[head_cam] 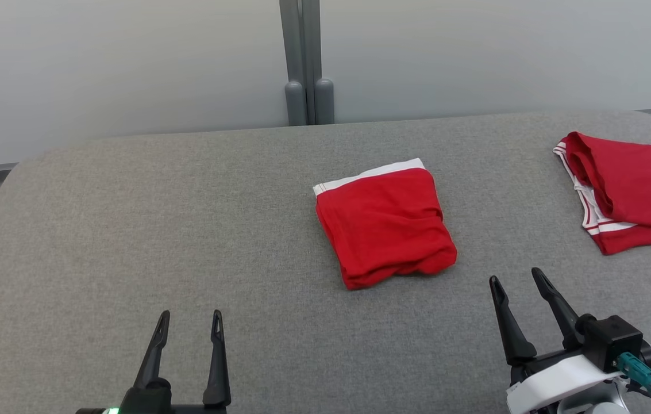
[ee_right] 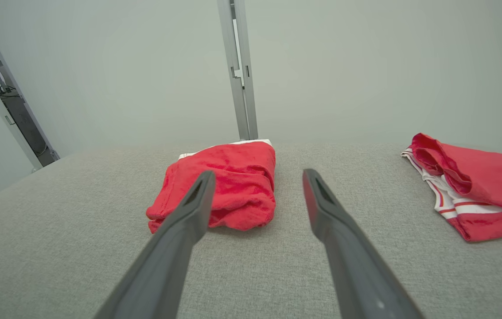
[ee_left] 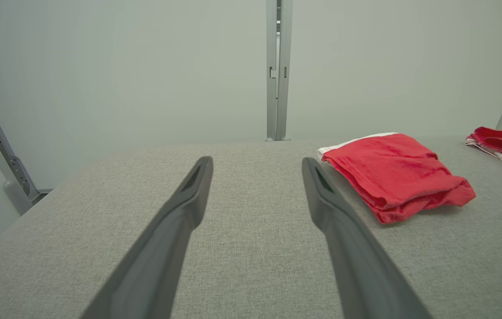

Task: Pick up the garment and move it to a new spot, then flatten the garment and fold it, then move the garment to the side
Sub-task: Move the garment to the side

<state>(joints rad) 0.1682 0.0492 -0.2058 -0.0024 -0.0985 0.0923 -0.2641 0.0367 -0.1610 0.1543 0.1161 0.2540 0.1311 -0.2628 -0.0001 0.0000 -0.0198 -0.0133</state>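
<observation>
- Mid-tabletop [head_cam: 187,230], a little right of centre: garment [head_cam: 385,224], red, lying as a compact folded square, white waistband toward the far edge.
- At the right edge, well apart from it: second garment [head_cam: 630,190], red with white trim, loosely folded.
- Along the near edge: left gripper [head_cam: 191,315] wide and empty, toward the left corner; right gripper [head_cam: 516,276] wide and empty, near the garment's near right corner.
- Neither gripper touches cloth.
- Judgement: flattening and folding look done. Left to do: the move to the side.
</observation>
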